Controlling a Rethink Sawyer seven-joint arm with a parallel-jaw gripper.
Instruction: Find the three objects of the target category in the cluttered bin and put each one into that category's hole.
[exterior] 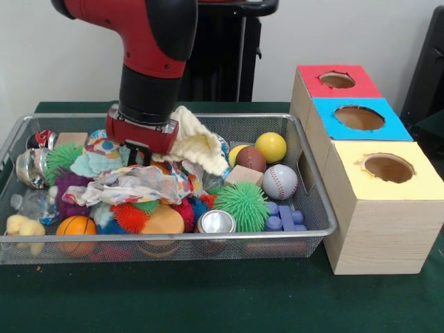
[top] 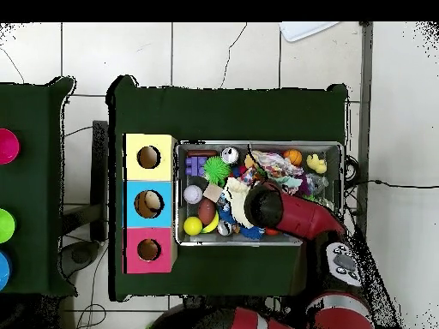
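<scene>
The wire mesh bin (exterior: pixel 208 238) is full of mixed toys and also shows in the overhead view (top: pixel 266 144). My gripper (exterior: pixel 139 154) is lowered into the clutter left of the bin's middle, over a patterned cloth (exterior: pixel 132 184) and next to a pale yellow fleece cloth (exterior: pixel 198 142). The pile hides its tips. A pale yellow plush animal (exterior: pixel 24 229) lies in the front left corner, and appears in the overhead view (top: pixel 317 163). An orange soft lump (exterior: pixel 163 220) lies at the front. The striped plush is hidden. The red-surround hole (exterior: pixel 338 80) is farthest on the wooden box (top: pixel 148 249).
The blue-surround hole (exterior: pixel 359 118) and yellow-surround hole (exterior: pixel 388 168) sit nearer on the same box. In the bin are a green spiky ball (exterior: pixel 241 205), baseball (exterior: pixel 279 182), yellow ball (exterior: pixel 270 147), small basketball (exterior: pixel 76 227), can (exterior: pixel 217 222) and purple blocks (exterior: pixel 284 216).
</scene>
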